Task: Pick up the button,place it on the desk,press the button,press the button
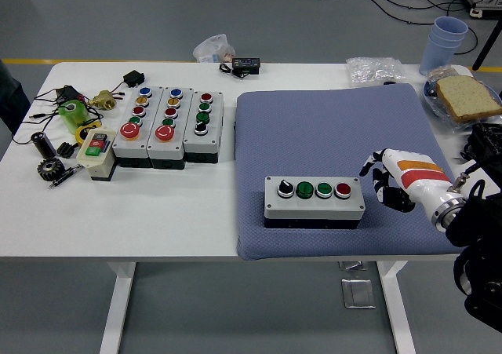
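A grey button box (314,202) lies flat on the blue mat (329,118), near its front edge. Its top carries a black selector knob (285,188), two green buttons (305,189) and a red button (343,189) at the right end. My right hand (386,180) hovers just right of the box, clear of it and touching nothing. One finger (368,166) points left towards the box; the others are curled under and hold nothing. My left hand is out of view.
Three more button boxes (169,126) stand side by side at the left, with a small switch box (96,151), a gear (51,169) and a green roll (72,111) beside them. Stacked cups (445,44), bread (467,97) and a plastic bag (375,70) sit at the back right.
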### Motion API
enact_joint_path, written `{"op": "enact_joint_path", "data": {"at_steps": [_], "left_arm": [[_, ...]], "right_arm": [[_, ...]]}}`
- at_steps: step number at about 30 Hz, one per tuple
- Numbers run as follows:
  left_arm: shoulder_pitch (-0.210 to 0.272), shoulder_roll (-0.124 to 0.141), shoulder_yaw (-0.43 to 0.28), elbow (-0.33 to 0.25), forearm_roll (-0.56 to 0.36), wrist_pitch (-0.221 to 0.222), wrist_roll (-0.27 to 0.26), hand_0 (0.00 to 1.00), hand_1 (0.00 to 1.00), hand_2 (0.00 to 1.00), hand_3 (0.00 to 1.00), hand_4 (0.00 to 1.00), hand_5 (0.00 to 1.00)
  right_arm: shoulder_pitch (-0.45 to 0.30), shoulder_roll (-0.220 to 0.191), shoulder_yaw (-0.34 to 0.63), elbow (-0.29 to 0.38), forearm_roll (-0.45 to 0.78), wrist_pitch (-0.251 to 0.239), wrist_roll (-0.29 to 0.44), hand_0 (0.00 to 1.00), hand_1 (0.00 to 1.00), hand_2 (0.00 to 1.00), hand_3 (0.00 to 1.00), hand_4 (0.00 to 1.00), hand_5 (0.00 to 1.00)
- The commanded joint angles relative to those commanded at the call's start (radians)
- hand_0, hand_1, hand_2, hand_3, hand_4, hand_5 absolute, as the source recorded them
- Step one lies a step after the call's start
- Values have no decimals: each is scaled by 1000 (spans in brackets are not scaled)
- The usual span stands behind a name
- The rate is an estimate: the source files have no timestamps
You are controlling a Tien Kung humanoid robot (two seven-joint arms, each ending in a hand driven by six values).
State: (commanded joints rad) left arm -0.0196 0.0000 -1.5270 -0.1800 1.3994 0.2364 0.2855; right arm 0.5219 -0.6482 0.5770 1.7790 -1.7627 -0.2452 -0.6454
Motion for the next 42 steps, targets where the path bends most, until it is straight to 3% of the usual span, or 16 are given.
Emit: {"op": "enact_joint_path", "data": {"at_steps": [15, 30, 42], "left_arm": [[7, 0, -2, 0, 6, 0, 1, 551, 421, 424, 430, 261, 403], [9, 0, -1, 0, 5, -1, 1, 549, 421, 425, 430, 258, 408], [7, 0, -8, 0, 6, 1, 0, 548, 421, 425, 430, 255, 414]], "right_arm": [[1, -2, -12, 0, -4, -25, 0, 84, 2, 212, 521, 280, 2], [42, 50, -56, 0, -2, -29, 0, 86, 2, 213, 517, 289, 2], [46, 51, -66, 0, -3, -28, 0, 88, 2, 212, 508, 303, 2]]}}
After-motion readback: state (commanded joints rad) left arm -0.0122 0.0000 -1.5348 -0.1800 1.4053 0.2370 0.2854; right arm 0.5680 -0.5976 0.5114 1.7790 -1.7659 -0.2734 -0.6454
